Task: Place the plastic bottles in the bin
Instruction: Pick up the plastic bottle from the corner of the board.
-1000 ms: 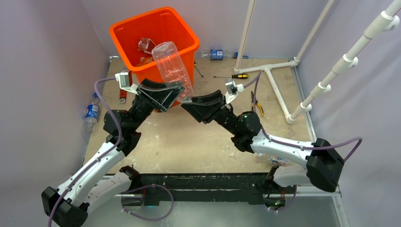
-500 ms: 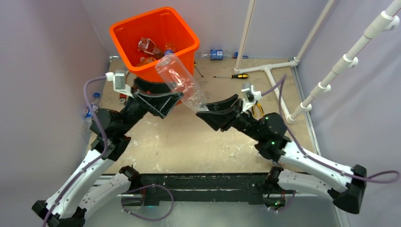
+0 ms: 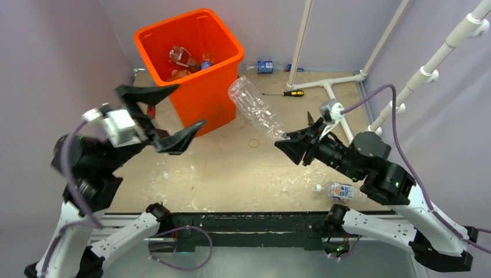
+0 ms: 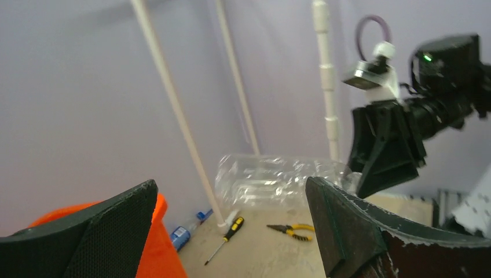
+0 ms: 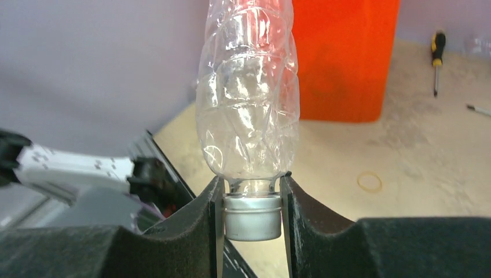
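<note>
A big clear, crumpled plastic bottle (image 3: 256, 110) hangs in the air right of the orange bin (image 3: 215, 35). My right gripper (image 3: 288, 142) is shut on its silver cap (image 5: 252, 215), with the body (image 5: 249, 98) sticking out past the fingertips. My left gripper (image 3: 186, 106) stands wide open and empty in front of the bin, apart from the bottle (image 4: 272, 179). Several bottles (image 3: 184, 58) lie inside the bin. A small blue-labelled bottle (image 3: 344, 191) lies near the right arm. Another (image 3: 266, 66) is at the back wall.
A yellow-handled screwdriver (image 3: 289, 92) and yellow pliers (image 4: 292, 230) lie on the table right of the bin. White pipe framing (image 3: 341, 98) stands at the back right. A thin ring (image 3: 253, 142) lies on the table.
My left gripper let go of the big bottle, opened wide and drew back to the left. The right gripper carried the bottle by its cap to the right, away from the bin.
</note>
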You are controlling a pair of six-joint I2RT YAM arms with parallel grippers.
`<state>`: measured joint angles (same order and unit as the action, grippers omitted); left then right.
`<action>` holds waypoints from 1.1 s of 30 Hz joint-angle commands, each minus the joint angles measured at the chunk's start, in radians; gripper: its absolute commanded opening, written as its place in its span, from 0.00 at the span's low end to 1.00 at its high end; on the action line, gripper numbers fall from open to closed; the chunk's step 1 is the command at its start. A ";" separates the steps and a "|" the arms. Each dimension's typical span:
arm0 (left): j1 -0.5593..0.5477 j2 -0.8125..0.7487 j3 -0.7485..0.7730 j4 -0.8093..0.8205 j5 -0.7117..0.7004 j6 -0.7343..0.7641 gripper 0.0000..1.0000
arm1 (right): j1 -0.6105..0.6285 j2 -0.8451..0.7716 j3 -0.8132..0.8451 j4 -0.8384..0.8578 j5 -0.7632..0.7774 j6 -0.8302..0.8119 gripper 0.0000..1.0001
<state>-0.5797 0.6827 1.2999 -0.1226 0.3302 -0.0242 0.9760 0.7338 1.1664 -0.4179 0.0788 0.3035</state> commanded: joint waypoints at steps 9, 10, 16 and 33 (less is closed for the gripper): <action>-0.299 0.388 0.170 -0.488 0.006 0.707 0.99 | 0.004 0.136 0.158 -0.416 0.010 -0.093 0.00; -0.353 0.406 0.184 -0.518 -0.054 0.744 0.99 | 0.004 0.142 0.163 -0.424 0.016 -0.100 0.00; -0.632 0.521 0.238 -0.631 -0.424 0.893 0.99 | 0.004 0.176 0.183 -0.435 0.019 -0.129 0.00; -0.664 0.596 0.127 -0.460 -0.626 1.044 0.93 | 0.004 0.100 0.182 -0.421 -0.151 -0.140 0.00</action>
<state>-1.2442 1.2690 1.4368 -0.6682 -0.2489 0.9920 0.9760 0.8558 1.3140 -0.8616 -0.0227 0.1749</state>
